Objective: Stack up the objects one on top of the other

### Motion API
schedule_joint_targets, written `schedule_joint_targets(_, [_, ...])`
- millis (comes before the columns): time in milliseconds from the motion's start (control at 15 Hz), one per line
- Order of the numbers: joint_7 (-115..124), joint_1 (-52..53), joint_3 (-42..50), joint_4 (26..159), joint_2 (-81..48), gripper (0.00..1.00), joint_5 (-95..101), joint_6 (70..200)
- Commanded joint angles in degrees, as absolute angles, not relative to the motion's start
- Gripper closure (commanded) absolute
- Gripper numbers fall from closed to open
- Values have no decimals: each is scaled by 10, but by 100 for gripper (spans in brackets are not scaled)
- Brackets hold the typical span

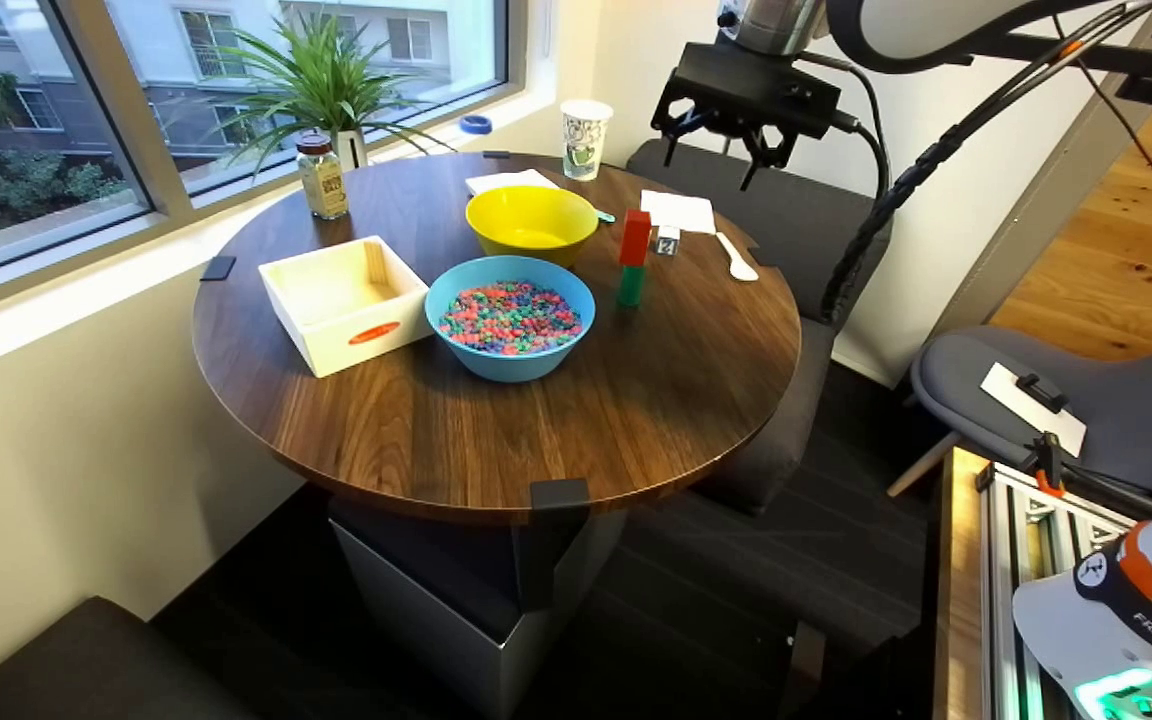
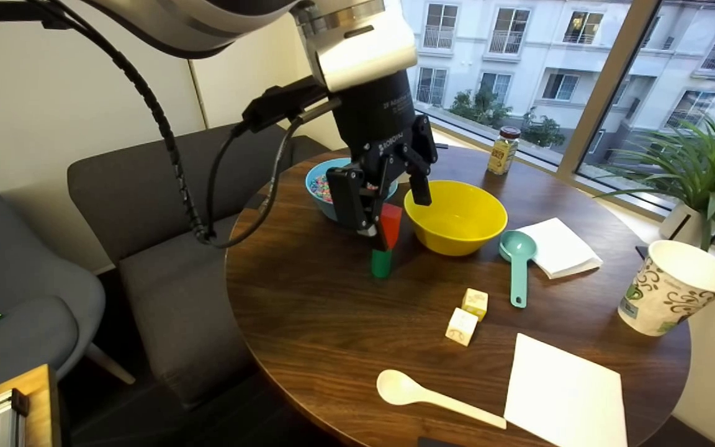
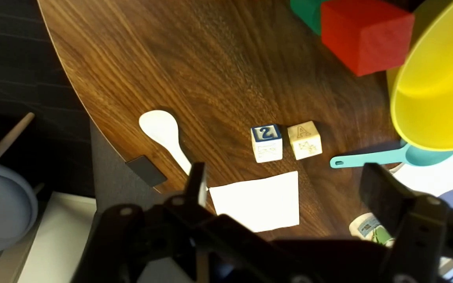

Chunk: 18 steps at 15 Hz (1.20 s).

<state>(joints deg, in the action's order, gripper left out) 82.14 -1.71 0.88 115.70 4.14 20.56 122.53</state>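
A red block (image 1: 635, 238) stands upright on top of a green block (image 1: 631, 286) on the round table. In an exterior view the red block (image 2: 391, 222) is partly covered by a gripper finger, with the green block (image 2: 381, 264) below it. In the wrist view the red block (image 3: 368, 37) and part of the green block (image 3: 307, 13) show at the top right, outside the jaws. My gripper (image 1: 708, 172) is raised above the table, apart from the stack. In the wrist view the gripper (image 3: 283, 171) has its fingers wide apart with nothing between them.
A yellow bowl (image 1: 533, 222) and a blue bowl (image 1: 508, 362) of coloured bits stand beside the stack. Two letter cubes (image 3: 266, 143), a white spoon (image 3: 161, 127), a teal scoop (image 3: 368, 158), napkins, a paper cup (image 1: 584, 140), a wooden box (image 1: 346, 305) and a jar (image 1: 322, 180) surround them.
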Motion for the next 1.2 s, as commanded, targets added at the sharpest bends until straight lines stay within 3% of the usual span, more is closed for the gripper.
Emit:
schedule_joint_targets(0, [774,-31,20,1180,46,0,194,1260])
schedule_joint_targets(467, [538,-59,61,1233,43,0,108,1372])
schedule_joint_targets(1133, [337,-67,68,1200,-20,0,68,1340])
